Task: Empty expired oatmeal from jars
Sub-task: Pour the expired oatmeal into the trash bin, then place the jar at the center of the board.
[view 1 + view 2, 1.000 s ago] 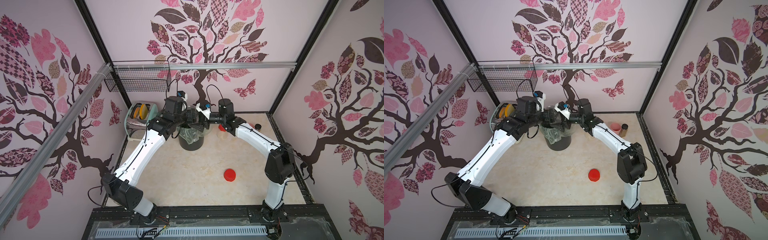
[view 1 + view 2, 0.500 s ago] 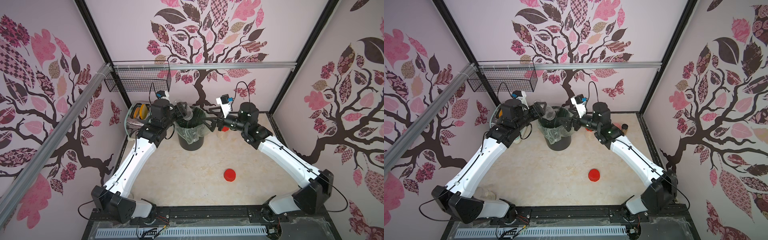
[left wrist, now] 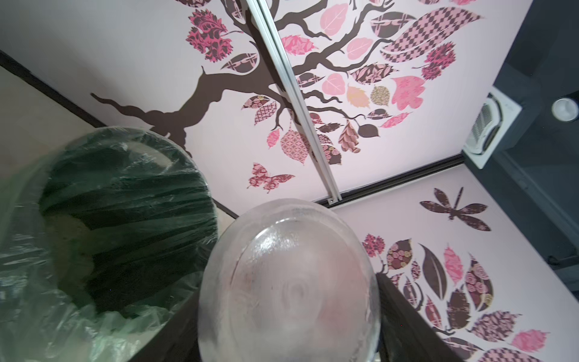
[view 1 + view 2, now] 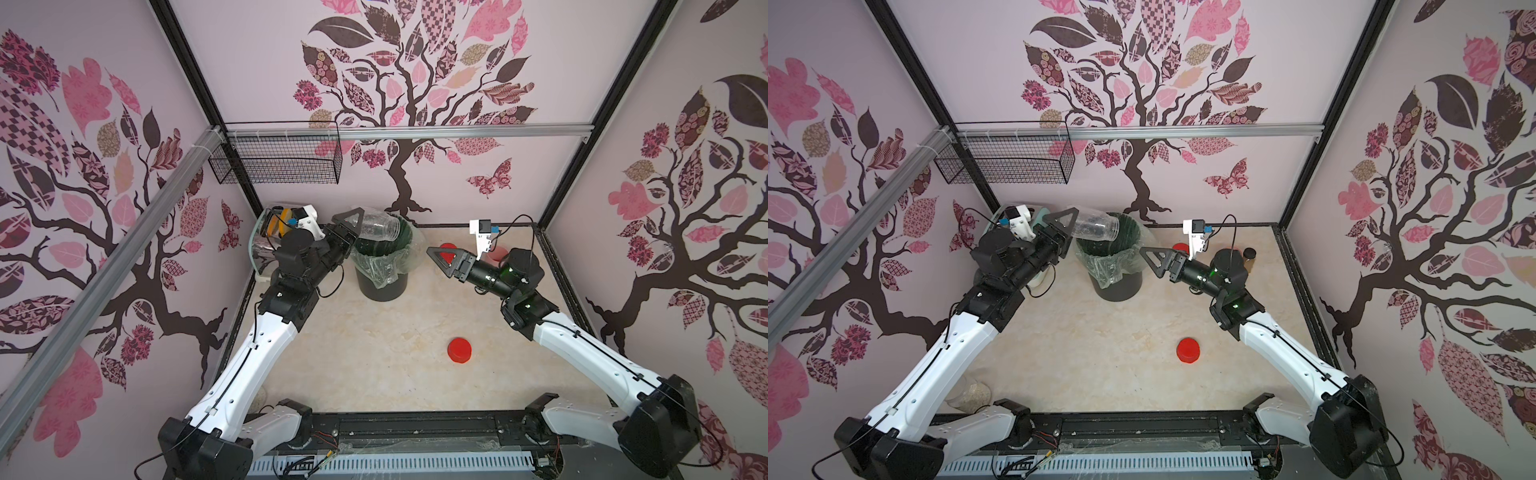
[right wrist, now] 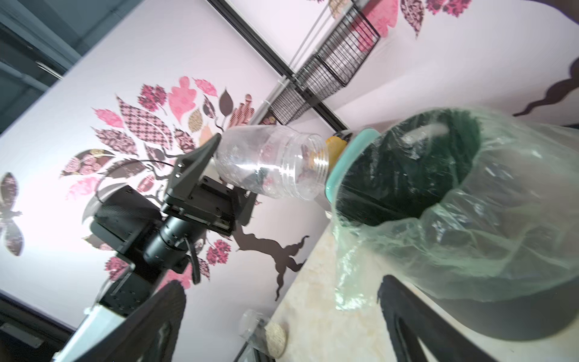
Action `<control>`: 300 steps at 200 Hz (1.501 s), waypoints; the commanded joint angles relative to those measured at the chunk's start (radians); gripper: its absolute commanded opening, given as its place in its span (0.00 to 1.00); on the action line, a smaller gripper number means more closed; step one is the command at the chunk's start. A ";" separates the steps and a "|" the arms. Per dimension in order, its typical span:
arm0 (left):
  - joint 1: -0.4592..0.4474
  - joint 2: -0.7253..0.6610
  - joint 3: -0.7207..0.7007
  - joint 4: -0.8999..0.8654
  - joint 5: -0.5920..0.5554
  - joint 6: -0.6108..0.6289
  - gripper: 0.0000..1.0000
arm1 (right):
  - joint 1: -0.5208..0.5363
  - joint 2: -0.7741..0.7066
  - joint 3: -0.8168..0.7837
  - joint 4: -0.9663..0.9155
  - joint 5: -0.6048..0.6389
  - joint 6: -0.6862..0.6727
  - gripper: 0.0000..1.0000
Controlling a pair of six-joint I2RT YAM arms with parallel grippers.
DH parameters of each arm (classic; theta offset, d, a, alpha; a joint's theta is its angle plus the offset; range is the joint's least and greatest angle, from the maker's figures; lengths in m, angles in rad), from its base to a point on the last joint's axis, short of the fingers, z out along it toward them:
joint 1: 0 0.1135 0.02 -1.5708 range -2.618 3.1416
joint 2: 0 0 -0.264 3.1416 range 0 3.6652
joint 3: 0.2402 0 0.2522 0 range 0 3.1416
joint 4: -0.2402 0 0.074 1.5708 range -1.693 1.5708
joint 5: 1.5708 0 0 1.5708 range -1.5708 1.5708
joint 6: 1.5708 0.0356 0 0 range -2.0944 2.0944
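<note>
Red lid (image 4: 459, 350); clear jar (image 4: 378, 226); liner (image 4: 386, 266) (seemingly green).

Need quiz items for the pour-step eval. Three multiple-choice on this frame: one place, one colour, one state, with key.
1. Where is the loose red lid?
A. In the pink cup
B. On the bare table
C. In the wire basket

2. What colour is the liner of the bin?
A. Blue
B. Red
C. Pale green

3. How does the left gripper hold the jar?
A. Upright, capped
B. On its side, uncapped, mouth toward the bin
C. Upside down, capped

Key: 1 B, it lies alone on the tabletop. 2 C, see-through green plastic drapes over the rim. 3 B, the fingers clamp its base and the open mouth faces the bin.
</note>
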 commanded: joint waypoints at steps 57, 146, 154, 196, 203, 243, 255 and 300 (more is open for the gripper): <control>0.004 -0.012 -0.119 0.337 0.187 -0.301 0.09 | 0.029 0.130 0.131 0.215 -0.048 0.157 1.00; -0.027 -0.038 -0.156 0.418 0.221 -0.338 0.11 | 0.097 0.269 0.273 0.262 -0.051 0.156 1.00; -0.032 -0.038 -0.156 0.422 0.221 -0.341 0.11 | 0.099 0.282 0.284 0.274 -0.056 0.165 1.00; -0.056 -0.033 -0.144 0.418 0.229 -0.320 0.13 | 0.113 0.322 0.338 0.289 -0.060 0.165 1.00; -0.059 -0.032 -0.143 0.418 0.227 -0.318 0.13 | 0.113 0.326 0.341 0.294 -0.057 0.163 1.00; -0.065 -0.037 -0.137 0.410 0.228 -0.306 0.14 | 0.114 0.340 0.353 0.331 -0.054 0.169 0.85; -0.066 -0.040 -0.137 0.401 0.227 -0.295 0.16 | 0.114 0.335 0.348 0.332 -0.048 0.165 0.79; -0.067 -0.065 -0.146 0.333 0.221 -0.221 0.43 | 0.114 0.309 0.341 0.280 -0.043 0.131 0.62</control>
